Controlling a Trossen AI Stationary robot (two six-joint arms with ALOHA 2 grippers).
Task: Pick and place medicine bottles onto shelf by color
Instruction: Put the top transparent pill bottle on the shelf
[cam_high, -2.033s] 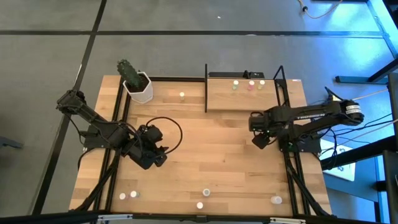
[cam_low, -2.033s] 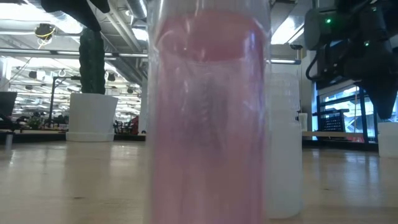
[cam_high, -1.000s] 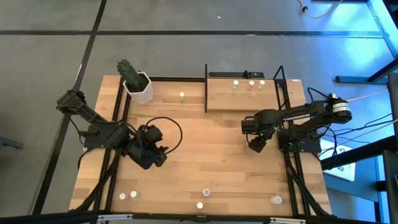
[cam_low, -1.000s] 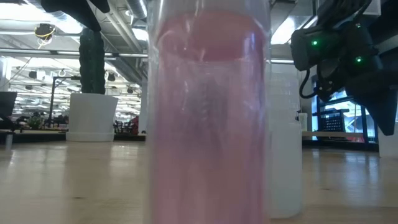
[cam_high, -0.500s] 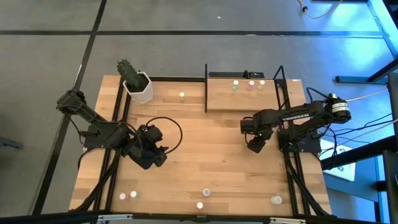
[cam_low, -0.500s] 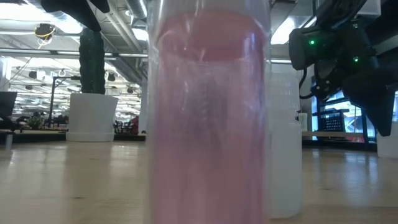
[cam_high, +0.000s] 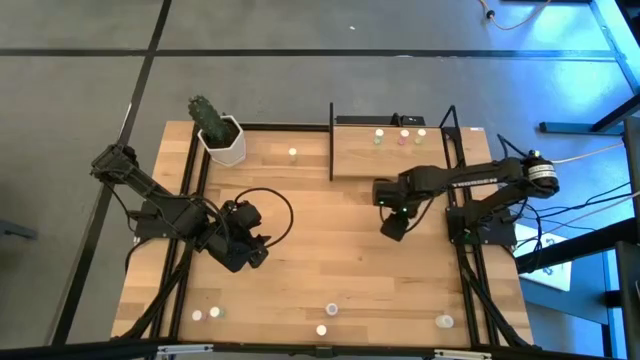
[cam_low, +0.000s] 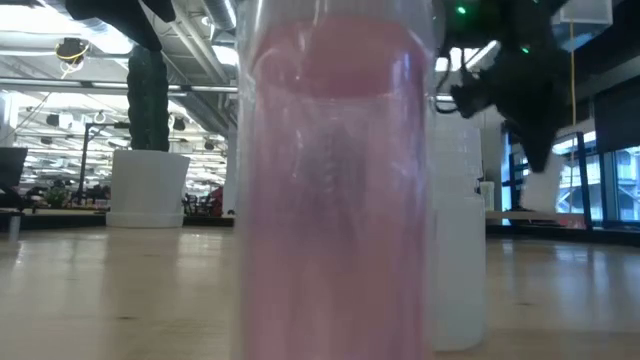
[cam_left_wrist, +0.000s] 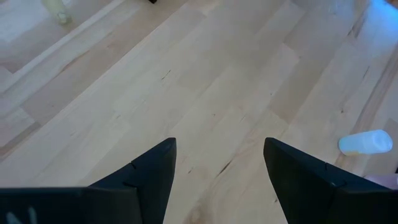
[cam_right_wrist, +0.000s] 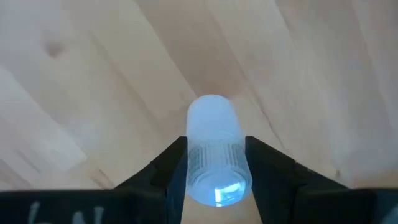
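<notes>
Since one second ago the right gripper (cam_high: 390, 228) has travelled left, away from the table's right edge and toward the centre, below the shelf (cam_high: 350, 160). It is pinching a white-capped bottle (cam_right_wrist: 214, 152) between both fingers (cam_right_wrist: 166, 167), above bare wood.

Obstructions: in the low view a pink bottle (cam_low: 335, 190) directly before the lens fills the middle of the frame; a whitish bottle (cam_low: 458, 240) is partly hidden behind it. The held bottle cannot be made out in the high view.

Count, high view: three bottles (cam_high: 403, 136) on the shelf's far edge; one yellowish-capped bottle (cam_high: 292, 154) on the table beside the plant pot (cam_high: 224, 142); five along the near edge, namely two at the left (cam_high: 205, 314), two at the centre (cam_high: 327, 319) and one at the right (cam_high: 444, 321).

The left gripper (cam_high: 250, 245) rests at the table's left side, fingers spread over bare wood; its wrist view shows a bottle standing upright.

Surface: light-wood tabletop (cam_high: 330, 270) on a black frame, grey floor around it. The low view shows a large hall with ceiling lights beyond.
</notes>
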